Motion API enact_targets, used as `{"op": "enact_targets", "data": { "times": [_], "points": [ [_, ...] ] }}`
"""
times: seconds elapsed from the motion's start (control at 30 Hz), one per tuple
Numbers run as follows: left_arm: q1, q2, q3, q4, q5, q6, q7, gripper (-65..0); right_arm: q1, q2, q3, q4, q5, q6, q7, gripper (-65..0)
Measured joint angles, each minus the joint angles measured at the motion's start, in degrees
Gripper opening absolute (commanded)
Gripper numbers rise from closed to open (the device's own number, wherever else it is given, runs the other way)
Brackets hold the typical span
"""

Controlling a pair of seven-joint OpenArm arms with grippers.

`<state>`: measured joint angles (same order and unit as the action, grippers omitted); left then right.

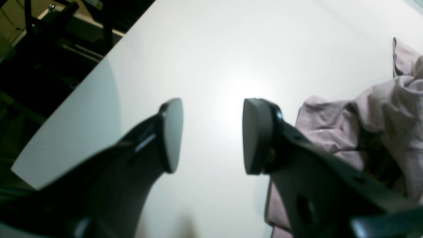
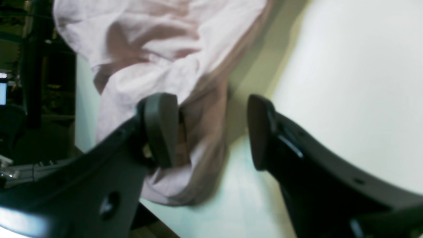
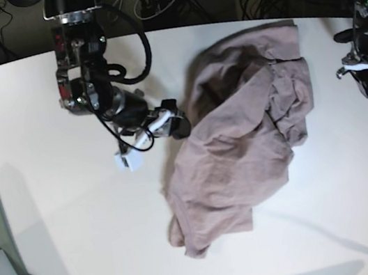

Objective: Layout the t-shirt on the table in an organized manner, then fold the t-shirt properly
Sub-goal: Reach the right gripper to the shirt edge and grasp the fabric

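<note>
T-shirt (image 3: 242,149) lies crumpled on table (image 3: 60,200).

From my station, the right wrist view is soft and smeared; the t-shirt (image 2: 158,56) runs off its top edge, and I cannot tell whether cloth touches the near pad of the right gripper (image 2: 211,132). In the left wrist view the shirt is cut by the right and bottom edges, partly masked by one finger of the left gripper (image 1: 211,135). In the base view the left gripper is at the right edge, its jaws part open. The shirt's own folds hide its collar and sleeves. The tabletop (image 3: 64,221) exceeds the picture's edge at the bottom.
</note>
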<state>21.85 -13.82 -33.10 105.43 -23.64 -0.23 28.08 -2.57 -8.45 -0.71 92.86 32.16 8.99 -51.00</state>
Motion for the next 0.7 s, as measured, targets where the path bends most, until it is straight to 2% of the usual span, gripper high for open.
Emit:
{"op": "enact_targets", "data": {
  "times": [0.37, 0.7],
  "points": [
    [-1.0, 0.0, 0.0, -0.4, 0.0, 0.0, 0.0, -36.6, 4.0, 0.0, -0.1, -7.0, 0.0, 0.0, 0.0, -30.9],
    [-1.1, 0.0, 0.0, -0.4, 0.0, 0.0, 0.0, -36.6, 4.5, -0.2, -1.2, -7.3, 0.2, 0.0, 0.2, -31.1]
  ]
}}
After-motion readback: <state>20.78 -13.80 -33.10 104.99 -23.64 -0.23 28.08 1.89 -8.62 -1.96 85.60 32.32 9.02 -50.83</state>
